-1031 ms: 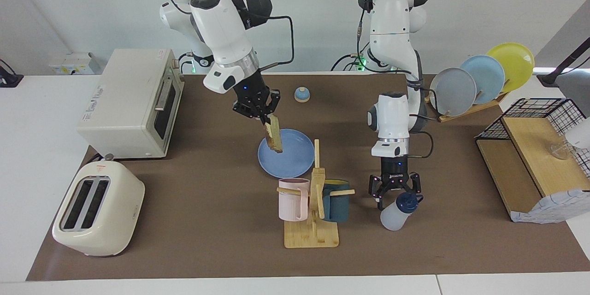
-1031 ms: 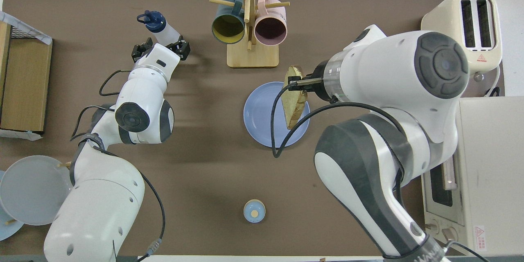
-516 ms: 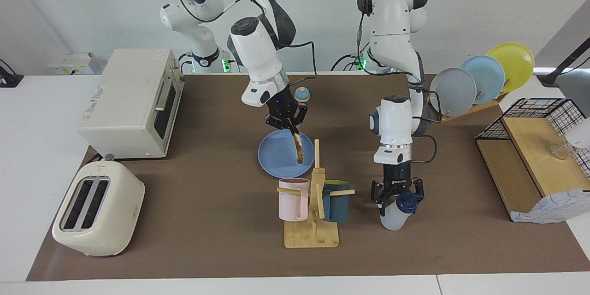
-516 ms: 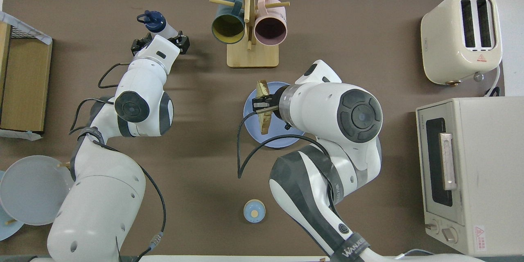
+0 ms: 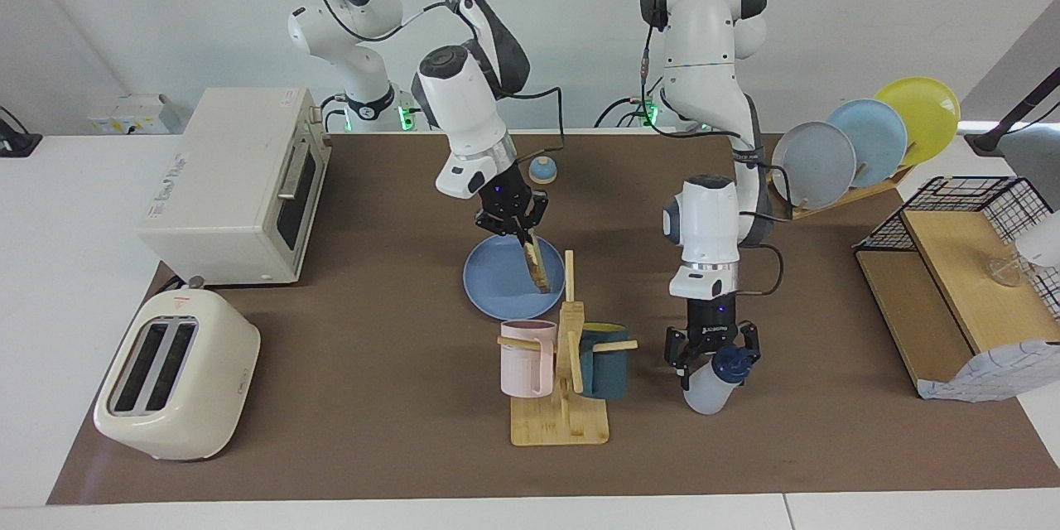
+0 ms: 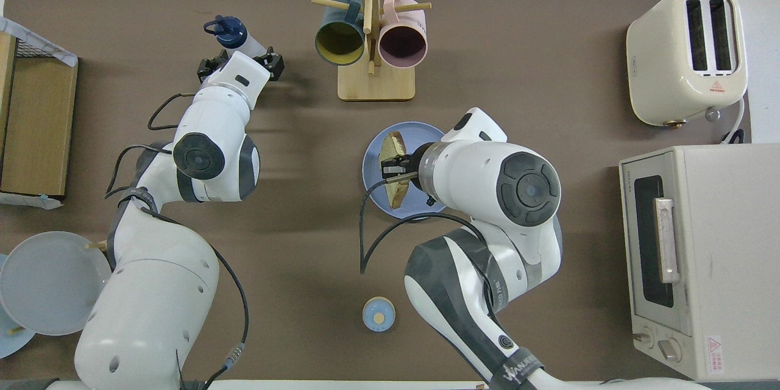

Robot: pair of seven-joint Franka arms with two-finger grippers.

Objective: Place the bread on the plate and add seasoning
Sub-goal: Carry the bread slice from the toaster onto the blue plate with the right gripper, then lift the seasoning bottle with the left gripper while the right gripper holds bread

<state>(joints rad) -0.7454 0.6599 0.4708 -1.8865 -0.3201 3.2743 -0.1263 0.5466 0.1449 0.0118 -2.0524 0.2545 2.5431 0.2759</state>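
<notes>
My right gripper (image 5: 517,227) is shut on the bread (image 5: 537,263), a toast slice hanging edge-down over the medium-blue plate (image 5: 493,290). The slice's lower edge is at or just above the plate; I cannot tell if they touch. In the overhead view the right gripper (image 6: 395,169) and bread (image 6: 393,146) sit over the plate (image 6: 373,166). The seasoning bottle (image 5: 704,391) with its navy cap stands slightly tilted beside the mug rack, toward the left arm's end. My left gripper (image 5: 714,354) is low around its neck, fingers open. It also shows in the overhead view (image 6: 239,64), with the bottle (image 6: 233,35).
A wooden mug rack (image 5: 561,418) with a pink and a teal mug stands just past the plate, farther from the robots. A toaster (image 5: 174,377) and an oven (image 5: 236,182) are at the right arm's end. A blue-domed bell (image 5: 542,171), a plate rack (image 5: 861,141) and a wire shelf (image 5: 961,265) are also present.
My right gripper carried the bread from the plate's oven-side rim to over the plate and lowered it. My left gripper stayed around the bottle's neck.
</notes>
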